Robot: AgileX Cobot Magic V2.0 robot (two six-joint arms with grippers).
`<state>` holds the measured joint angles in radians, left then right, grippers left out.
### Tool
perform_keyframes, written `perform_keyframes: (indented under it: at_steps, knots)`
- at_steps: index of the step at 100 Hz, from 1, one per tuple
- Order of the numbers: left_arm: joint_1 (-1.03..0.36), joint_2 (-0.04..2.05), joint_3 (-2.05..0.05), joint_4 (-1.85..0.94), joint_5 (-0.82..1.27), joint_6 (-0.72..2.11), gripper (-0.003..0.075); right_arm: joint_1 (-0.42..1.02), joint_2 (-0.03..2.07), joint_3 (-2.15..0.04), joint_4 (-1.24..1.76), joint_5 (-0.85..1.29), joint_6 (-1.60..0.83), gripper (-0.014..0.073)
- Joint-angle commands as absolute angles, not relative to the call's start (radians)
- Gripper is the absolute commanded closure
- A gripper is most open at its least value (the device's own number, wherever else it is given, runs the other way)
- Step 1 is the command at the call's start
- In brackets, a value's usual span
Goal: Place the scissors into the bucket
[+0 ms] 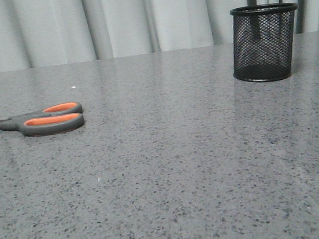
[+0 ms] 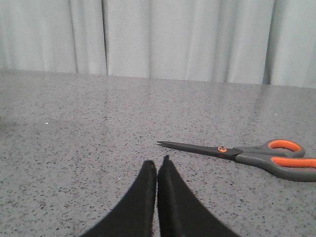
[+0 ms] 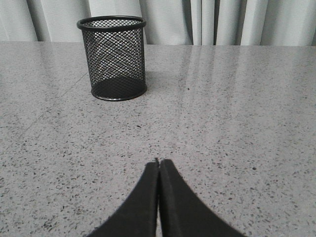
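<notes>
Front view: scissors (image 1: 40,120) flat at left, bucket (image 1: 265,42) upright far right, no arms; wrist views only: left gripper (image 2: 157,165) & right gripper (image 3: 158,164) both closed, empty.

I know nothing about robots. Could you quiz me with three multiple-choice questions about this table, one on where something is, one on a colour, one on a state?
1. Where are the scissors in the front view?
A. Left side of the table
B. Inside the bucket
C. Right of the bucket

2. What colour lines the handle loops?
A. Blue
B. Orange
C. Green

3. How is the left gripper?
A. Holding the scissors
B. Wide open
C. Shut, holding nothing

Answers:
1. A: they lie flat at far left, while the bucket stands far right.
2. B: orange shows inside both grey loops.
3. C: its fingers meet, with the scissors lying apart from them.
</notes>
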<state>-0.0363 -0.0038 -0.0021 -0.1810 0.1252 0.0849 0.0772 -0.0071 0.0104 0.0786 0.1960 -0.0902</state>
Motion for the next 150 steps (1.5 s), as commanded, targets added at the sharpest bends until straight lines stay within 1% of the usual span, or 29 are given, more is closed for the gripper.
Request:
perform_keyframes:
  at_steps: [1,25,36,64,74,89,106,120,138,150]
  knots:
    - [-0.034,-0.027,0.026,-0.245,0.038,0.074,0.0741,0.071,-0.031,0.028,0.103,0.110,-0.096,0.0639]
    - [-0.034,-0.027,0.026,-0.420,0.038,0.074,0.0741,0.071,-0.031,0.028,0.331,0.012,-0.096,0.0639]
    - [-0.034,-0.027,0.026,-0.480,0.037,0.074,0.0741,0.071,-0.031,0.028,0.451,0.000,-0.096,0.0639]
    - [-0.034,-0.027,0.023,-0.814,0.009,0.074,0.0741,0.071,-0.031,0.024,0.670,-0.043,-0.096,0.0639]
    - [-0.034,-0.027,0.013,-0.914,0.006,0.074,0.0741,0.071,-0.031,-0.002,0.680,-0.029,-0.096,0.0639]
    - [-0.034,-0.027,-0.019,-0.965,0.014,0.074,0.0741,0.071,-0.031,-0.076,0.680,0.019,-0.096,0.0639]
    - [-0.034,-0.027,-0.126,-0.930,0.076,0.084,0.0741,0.071,-0.019,-0.174,0.649,0.121,-0.096,0.0638]
    - [-0.034,0.017,-0.262,-0.723,0.217,0.084,0.0741,0.071,0.060,-0.274,0.549,0.255,-0.096,0.0638]
    - [-0.034,0.188,-0.482,-0.520,0.455,0.086,0.0741,0.071,0.231,-0.446,0.429,0.401,-0.096,0.0638]
    - [-0.034,0.311,-0.640,-0.486,0.608,0.199,0.0741,0.071,0.360,-0.568,0.389,0.537,-0.096,0.0638]
